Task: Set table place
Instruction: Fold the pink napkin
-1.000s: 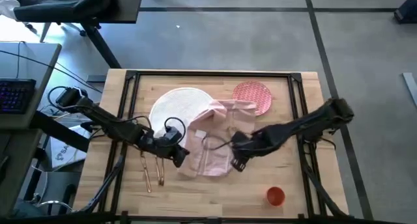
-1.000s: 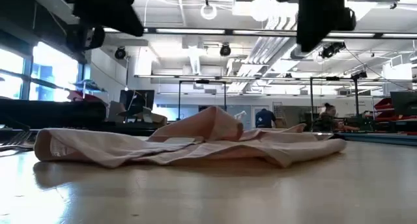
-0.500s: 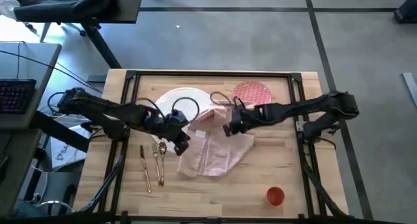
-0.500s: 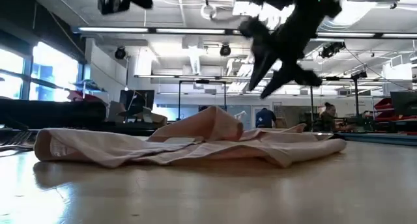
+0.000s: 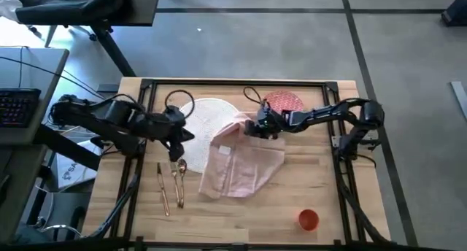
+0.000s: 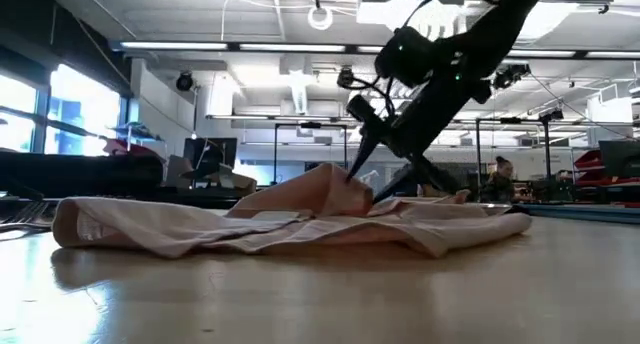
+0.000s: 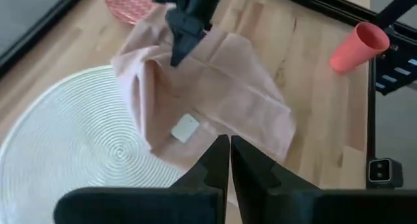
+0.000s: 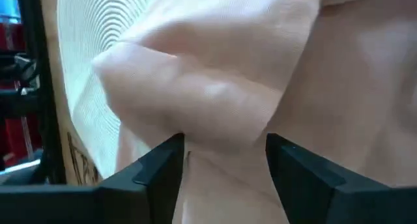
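High view: orange cup [image 5: 309, 219] stands apart from napkin [image 5: 241, 160].

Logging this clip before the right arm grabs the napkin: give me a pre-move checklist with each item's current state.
1. Right gripper at the napkin's raised fold: ok.
2. Its fingers open, straddling the fold: ok.
3. Fingers already touching cloth: cannot tell.
4. Left gripper shut, empty, over the white plate's edge, away from the fold: ok.
5. Napkin clear of the white plate: not ok, it overlaps the rim.
6. Cutlery and orange cup out of the way: ok.
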